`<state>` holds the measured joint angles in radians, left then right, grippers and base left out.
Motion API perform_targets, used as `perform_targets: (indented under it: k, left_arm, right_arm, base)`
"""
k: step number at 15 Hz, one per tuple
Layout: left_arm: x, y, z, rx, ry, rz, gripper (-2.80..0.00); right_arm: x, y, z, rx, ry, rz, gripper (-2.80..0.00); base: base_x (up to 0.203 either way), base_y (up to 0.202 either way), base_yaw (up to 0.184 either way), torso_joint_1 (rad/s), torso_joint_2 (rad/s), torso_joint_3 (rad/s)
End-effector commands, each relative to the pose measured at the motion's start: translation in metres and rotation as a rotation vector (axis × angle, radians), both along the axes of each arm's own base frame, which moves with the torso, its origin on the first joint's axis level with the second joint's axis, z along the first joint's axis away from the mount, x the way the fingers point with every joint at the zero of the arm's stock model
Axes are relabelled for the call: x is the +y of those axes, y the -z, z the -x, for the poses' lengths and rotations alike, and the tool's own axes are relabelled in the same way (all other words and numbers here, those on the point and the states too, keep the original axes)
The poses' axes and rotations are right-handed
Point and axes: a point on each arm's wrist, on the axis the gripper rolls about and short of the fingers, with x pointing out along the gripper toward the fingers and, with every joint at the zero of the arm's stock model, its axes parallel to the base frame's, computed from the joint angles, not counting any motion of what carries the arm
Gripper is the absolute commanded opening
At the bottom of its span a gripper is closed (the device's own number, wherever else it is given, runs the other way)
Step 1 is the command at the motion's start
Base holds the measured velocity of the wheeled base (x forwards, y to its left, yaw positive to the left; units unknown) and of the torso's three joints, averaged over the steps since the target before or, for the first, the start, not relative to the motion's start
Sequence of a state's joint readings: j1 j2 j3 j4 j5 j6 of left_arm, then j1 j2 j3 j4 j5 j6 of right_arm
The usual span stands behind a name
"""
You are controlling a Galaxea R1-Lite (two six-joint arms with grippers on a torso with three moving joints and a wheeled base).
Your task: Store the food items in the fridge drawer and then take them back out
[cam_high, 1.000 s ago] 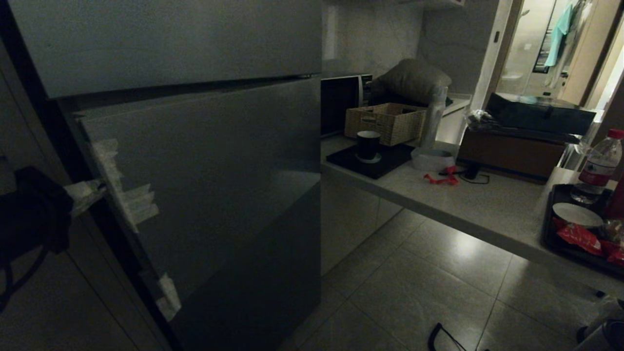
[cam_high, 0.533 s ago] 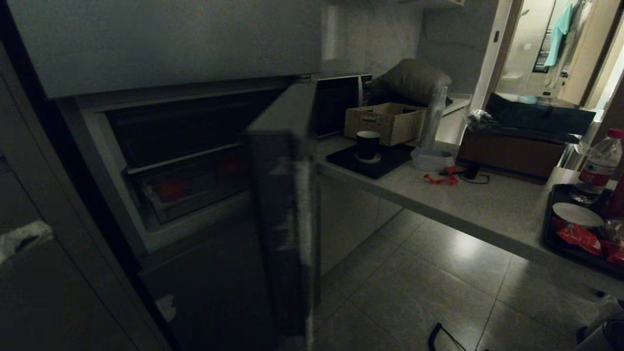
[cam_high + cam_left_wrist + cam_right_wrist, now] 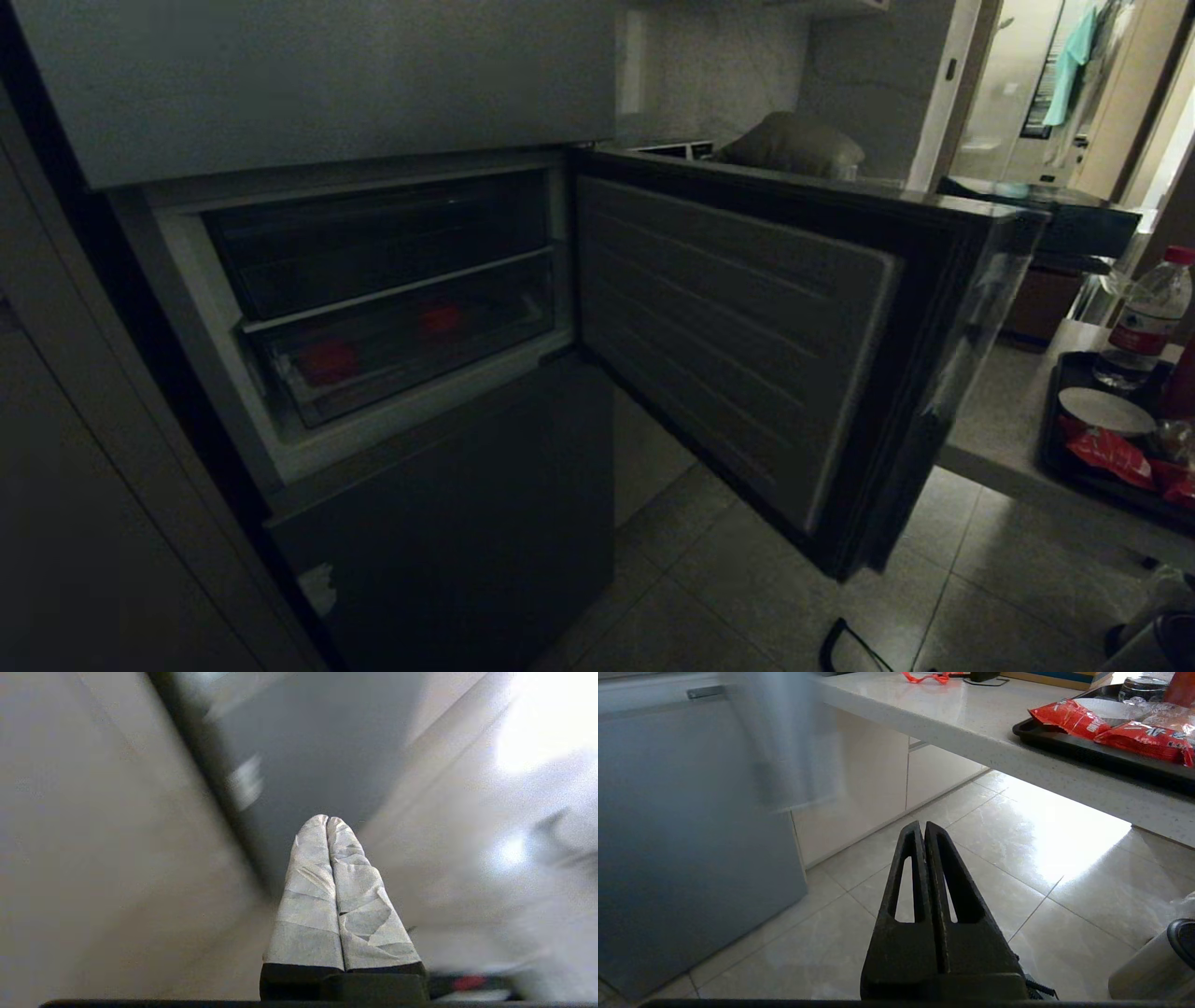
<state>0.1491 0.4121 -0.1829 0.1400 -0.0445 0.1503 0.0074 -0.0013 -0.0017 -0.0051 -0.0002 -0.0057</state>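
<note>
Behind the clear drawer front, two red items (image 3: 329,362) sit in the drawer (image 3: 401,347), one toward its left end, the other (image 3: 439,318) further right and deeper in. The drawer is pushed home under a darker compartment (image 3: 373,238). The fridge door (image 3: 747,355) stands wide open, swung out to the right across the counter (image 3: 999,429).

Judged stage: storing looks done; retrieval comes next, and the drawer must come out first.

Left gripper (image 3: 328,821): taped fingers pressed together, clenched on nothing, clear of the door. It is not in the head view; its own view is blurred, showing only a dark panel edge and pale surfaces. Right gripper (image 3: 923,826): clenched, empty, pointing at the floor (image 3: 1017,858) below the counter, apparently parked.

Your notes for the step:
- Release the left claw before you approach; closed fingers will not hook the drawer's lip.
- Aim for the top edge of the clear front, near its middle, so it slides straight rather than skewing.
- Whether the front has a grip recess cannot be told in this dim light; approach slowly.
- Pull level and only far enough to expose both items.
- Keep your wrist clear of the shelf edge above the drawer.
- Watch that the door does not drift back.
</note>
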Motion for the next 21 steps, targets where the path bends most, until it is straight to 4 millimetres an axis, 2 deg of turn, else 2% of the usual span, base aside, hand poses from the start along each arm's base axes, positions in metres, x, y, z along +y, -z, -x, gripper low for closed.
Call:
perform_targets:
  k: [1, 2, 5, 8, 12, 17, 21]
  left_arm:
    - [-0.001, 0.023, 0.010, -0.006, 0.001, -0.032, -2.80]
    - [-0.002, 0.033, 0.013, -0.003, 0.016, -0.025, -2.80]
    - [-0.002, 0.035, 0.013, -0.003, 0.041, -0.008, -2.80]
    - [-0.001, 0.035, 0.013, 0.008, 0.206, 0.011, -2.80]
    - [0.000, 0.035, 0.012, -0.028, 0.106, 0.136, -2.80]
    - [0.000, 0.035, 0.002, 0.124, 0.044, 0.127, -2.80]
    - [0.000, 0.037, 0.021, -0.101, 0.111, 0.075, -2.80]
  right_arm:
    - [0.000, 0.000, 0.000, 0.003, 0.000, 0.002, -2.80]
    - [0.000, 0.000, 0.000, 0.003, 0.000, 0.003, -2.80]
    - [0.000, 0.000, 0.000, 0.003, 0.000, 0.000, -2.80]
    - [0.000, 0.000, 0.000, 0.003, 0.000, 0.000, -2.80]
    - [0.000, 0.000, 0.000, 0.003, 0.000, -0.001, -2.80]
    - [0.000, 0.000, 0.000, 0.003, 0.000, -0.001, -2.80]
    - [0.000, 0.000, 0.000, 0.003, 0.000, -0.001, -2.80]
  base:
    - [0.000, 0.000, 0.000, 0.000, 0.00, 0.000]
    - [0.000, 0.000, 0.000, 0.000, 0.00, 0.000]
    - [0.000, 0.000, 0.000, 0.000, 0.00, 0.000]
    - [0.000, 0.000, 0.000, 0.000, 0.00, 0.000]
    - [0.000, 0.000, 0.000, 0.000, 0.00, 0.000]
    - [0.000, 0.000, 0.000, 0.000, 0.00, 0.000]
    - [0.000, 0.000, 0.000, 0.000, 0.00, 0.000]
